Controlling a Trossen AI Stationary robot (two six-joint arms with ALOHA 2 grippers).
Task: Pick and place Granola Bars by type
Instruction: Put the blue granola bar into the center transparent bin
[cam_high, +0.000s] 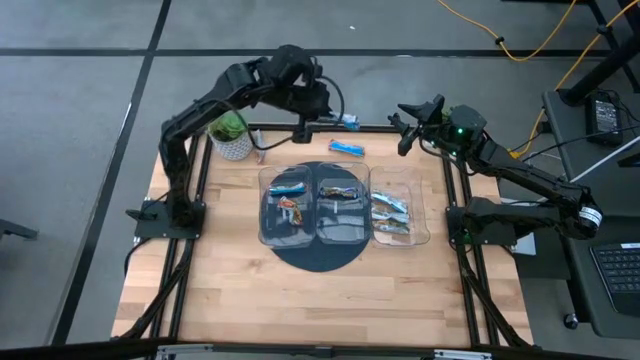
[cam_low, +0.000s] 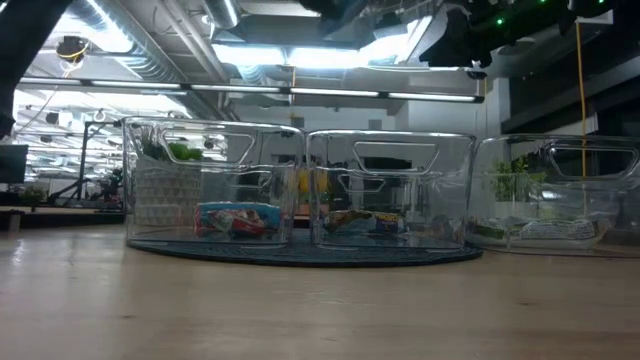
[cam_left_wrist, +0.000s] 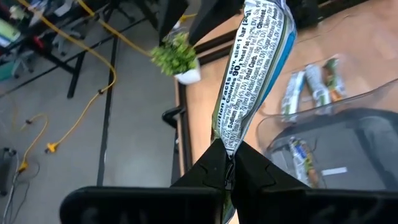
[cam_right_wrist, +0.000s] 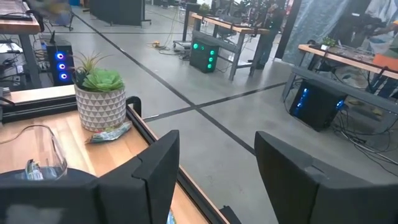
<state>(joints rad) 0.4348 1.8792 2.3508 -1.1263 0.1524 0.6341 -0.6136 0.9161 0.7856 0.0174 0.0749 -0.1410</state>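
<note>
Mostly sorted: bars fill three trays, left pincer pinches one bar above the table's far edge, one blue bar left loose there, right pincer spread, idle.

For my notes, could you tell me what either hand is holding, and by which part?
The left hand pinches a shiny white-and-blue wrapped granola bar by its crimped end; the right hand is open, holding nothing.

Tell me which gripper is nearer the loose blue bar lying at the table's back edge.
Left. The left gripper hangs well above the blue bar, gripping another bar; the right gripper waits farther off.
</note>
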